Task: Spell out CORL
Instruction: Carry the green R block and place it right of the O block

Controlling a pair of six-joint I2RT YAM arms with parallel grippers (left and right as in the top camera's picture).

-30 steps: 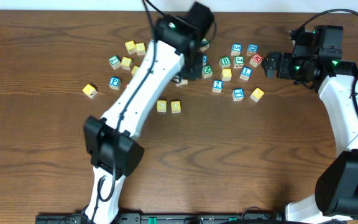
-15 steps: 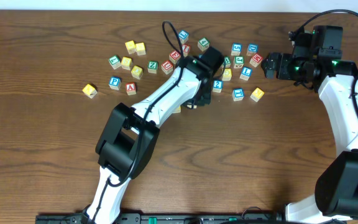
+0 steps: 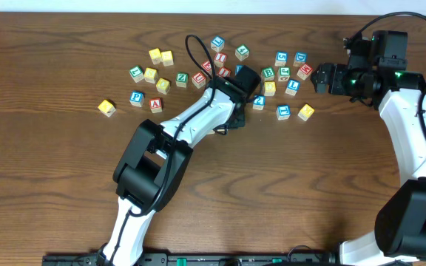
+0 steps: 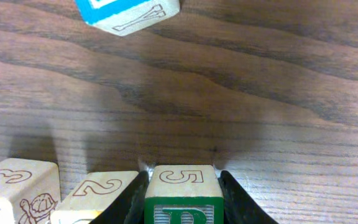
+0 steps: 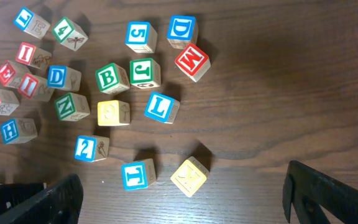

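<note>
CORL's R cube [image 4: 182, 199] is at the bottom centre of my left wrist view, clenched in my left end effector [image 4: 183, 180]. It is at or just over the desk [image 4: 260, 93]. The 2-sided cube [image 4: 95, 196] lies just beside it at lower left. My finger looks wedged against that neighbour, so opening could shove it out of line. A crooked release could twist the R. My right end effector [image 5: 182, 196] hangs released near the blue L cube [image 5: 160, 107].
</note>
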